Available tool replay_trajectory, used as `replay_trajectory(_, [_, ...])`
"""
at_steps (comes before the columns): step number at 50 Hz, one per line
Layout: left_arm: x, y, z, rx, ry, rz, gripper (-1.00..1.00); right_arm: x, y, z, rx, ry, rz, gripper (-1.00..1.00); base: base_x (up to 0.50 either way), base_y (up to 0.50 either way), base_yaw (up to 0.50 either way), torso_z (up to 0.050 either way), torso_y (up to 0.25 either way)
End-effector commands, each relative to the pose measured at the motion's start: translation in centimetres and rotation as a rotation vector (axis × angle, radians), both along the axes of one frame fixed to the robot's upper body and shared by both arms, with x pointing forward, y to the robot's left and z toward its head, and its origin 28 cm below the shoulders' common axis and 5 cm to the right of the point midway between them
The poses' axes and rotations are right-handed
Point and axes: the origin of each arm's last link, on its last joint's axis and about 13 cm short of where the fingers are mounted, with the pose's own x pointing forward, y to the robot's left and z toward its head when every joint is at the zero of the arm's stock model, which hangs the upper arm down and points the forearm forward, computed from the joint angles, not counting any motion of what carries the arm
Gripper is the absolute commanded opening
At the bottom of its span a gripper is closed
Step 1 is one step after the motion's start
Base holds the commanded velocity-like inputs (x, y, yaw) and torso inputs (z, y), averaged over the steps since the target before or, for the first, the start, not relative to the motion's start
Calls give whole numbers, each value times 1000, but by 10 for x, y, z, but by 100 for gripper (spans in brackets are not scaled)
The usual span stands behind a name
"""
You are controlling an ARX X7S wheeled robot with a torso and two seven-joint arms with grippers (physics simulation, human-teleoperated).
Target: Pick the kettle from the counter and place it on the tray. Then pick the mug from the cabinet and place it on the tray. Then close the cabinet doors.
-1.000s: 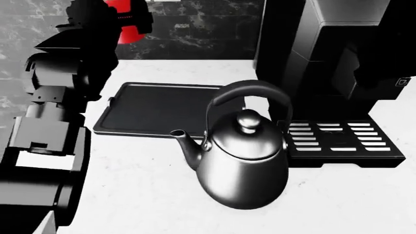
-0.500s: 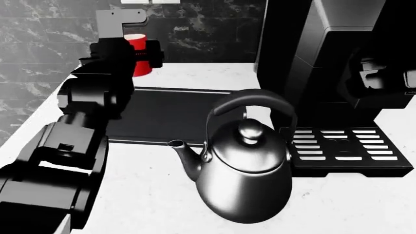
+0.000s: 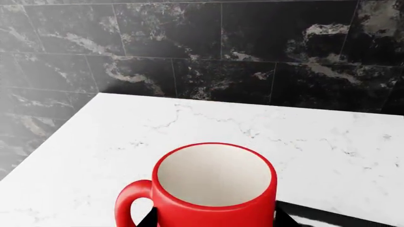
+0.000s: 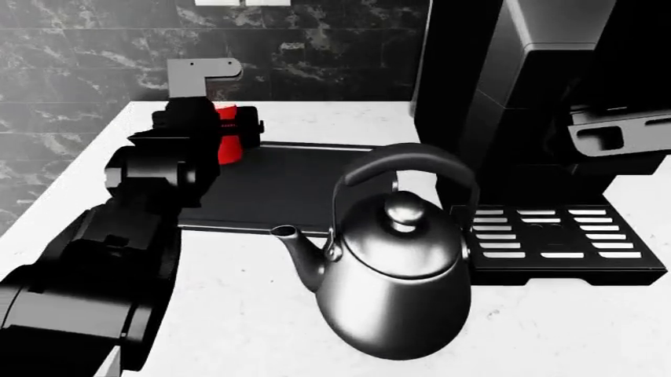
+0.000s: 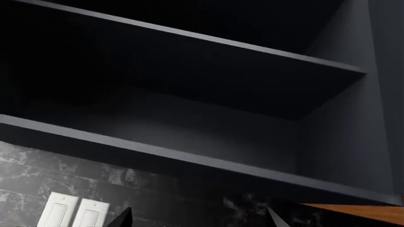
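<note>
one mug point(image 3: 213, 187) sits clamped in the left claw point(image 3: 213, 222) near the tray point(image 4: 275, 187) edge; released early, it could tip off the rim; right claw point(image 5: 197, 217) empty, spread

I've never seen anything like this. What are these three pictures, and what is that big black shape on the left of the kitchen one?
They are computer renders from a simulated two-armed robot. The kitchen picture comes from its head camera. The black shape is its left arm, whose hand grips a red mug at the far left corner of the black tray. A steel kettle stands on the white counter, off the tray, beside a black coffee machine. The mug close-up is filmed from the left wrist. The dark picture is from the right wrist, looking up at cabinet shelves; that hand's two fingertips stand apart, holding nothing.
</note>
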Motion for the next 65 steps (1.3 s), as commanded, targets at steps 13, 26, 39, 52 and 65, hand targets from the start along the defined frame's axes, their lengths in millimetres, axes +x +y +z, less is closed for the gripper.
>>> replay_trajectory(13, [0,5,13,-11,-17,12,100,2,1,-3,1,9,4,100,0,0,0,0,0])
replay_trajectory(26, [-26,3,76,-30,-185,-123,100,0,1,-4,4,7,8,100,0,0,0,0,1])
replay_trajectory(39, [-83,13,146,15,-478,-369,100,-3,1,-4,4,4,9,100,0,0,0,0,0])
replay_trajectory(52, [-133,40,143,53,-504,-725,100,-3,1,-6,10,12,9,100,0,0,0,0,0])
replay_trajectory(65, [-170,51,107,59,-453,-1005,100,-2,1,-8,13,15,9,100,0,0,0,0,0])
